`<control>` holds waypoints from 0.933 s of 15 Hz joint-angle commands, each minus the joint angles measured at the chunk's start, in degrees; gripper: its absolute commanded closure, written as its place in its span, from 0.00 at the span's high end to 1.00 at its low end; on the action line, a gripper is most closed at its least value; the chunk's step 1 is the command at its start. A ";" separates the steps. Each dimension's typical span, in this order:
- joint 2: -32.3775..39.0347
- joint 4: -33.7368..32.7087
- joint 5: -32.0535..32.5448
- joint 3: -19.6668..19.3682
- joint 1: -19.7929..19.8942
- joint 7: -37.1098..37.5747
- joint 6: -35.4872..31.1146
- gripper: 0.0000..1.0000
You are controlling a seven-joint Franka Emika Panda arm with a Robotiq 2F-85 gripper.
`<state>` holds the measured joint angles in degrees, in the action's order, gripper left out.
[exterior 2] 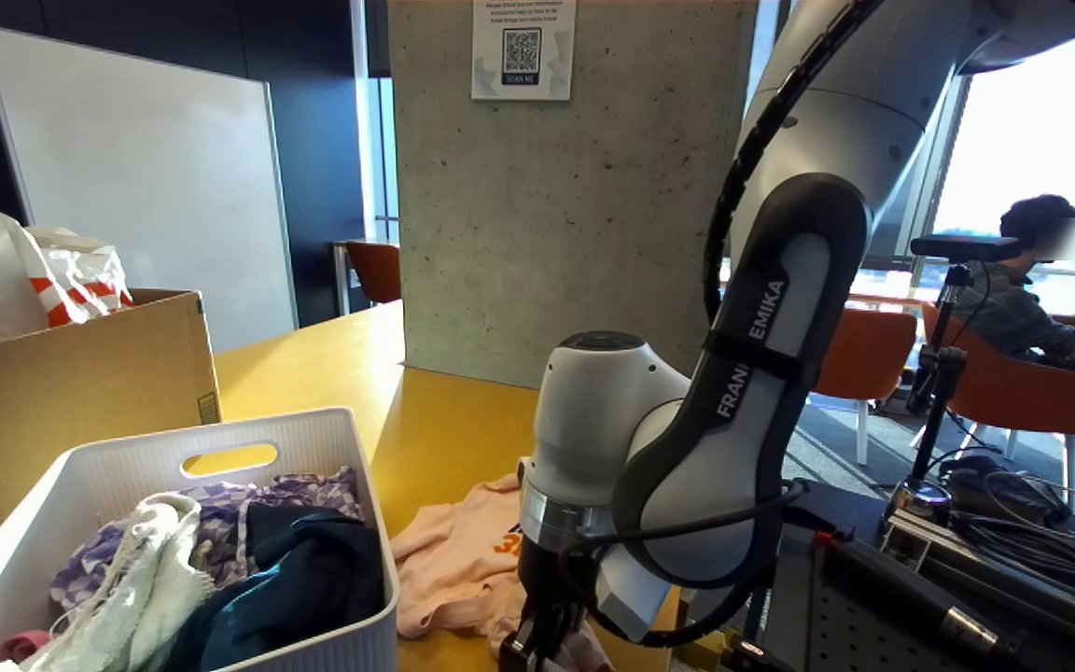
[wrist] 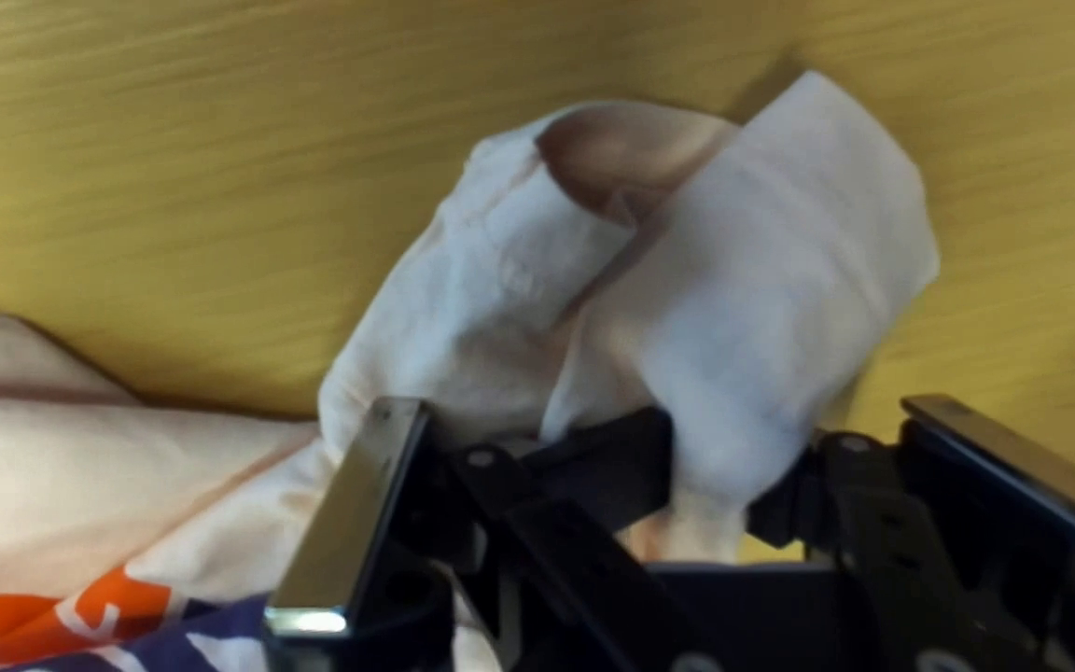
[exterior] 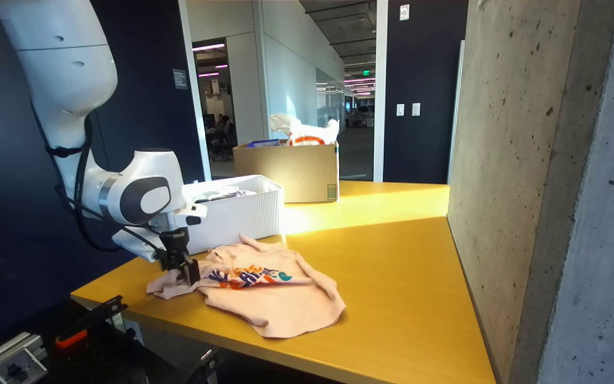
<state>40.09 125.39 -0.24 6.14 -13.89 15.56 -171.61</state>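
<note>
Peach garment [exterior: 285, 312] with multicoloured print [exterior: 248, 278]

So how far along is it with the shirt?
Done: the gripper is at the shirt, jaws closed. In hand: a bunched part near one end, pinched between the fingers in the wrist view. Left, I'd guess: lifting it, since most of the shirt lies rumpled on the table, outside the bin that holds other clothes.
</note>
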 commanded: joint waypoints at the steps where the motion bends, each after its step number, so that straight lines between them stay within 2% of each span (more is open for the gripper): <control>1: -5.26 6.22 -2.04 -1.54 -0.69 -0.69 -5.37 0.00; 5: -12.07 12.67 -2.15 -3.82 -2.02 -0.54 -9.01 0.00; 8: -17.77 16.55 -1.97 -6.36 -3.30 -0.33 -9.36 0.00; 14: -27.90 20.64 1.49 -17.80 -8.31 1.34 -5.47 0.00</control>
<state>18.09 143.22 -0.41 -5.75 -19.31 15.72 -179.45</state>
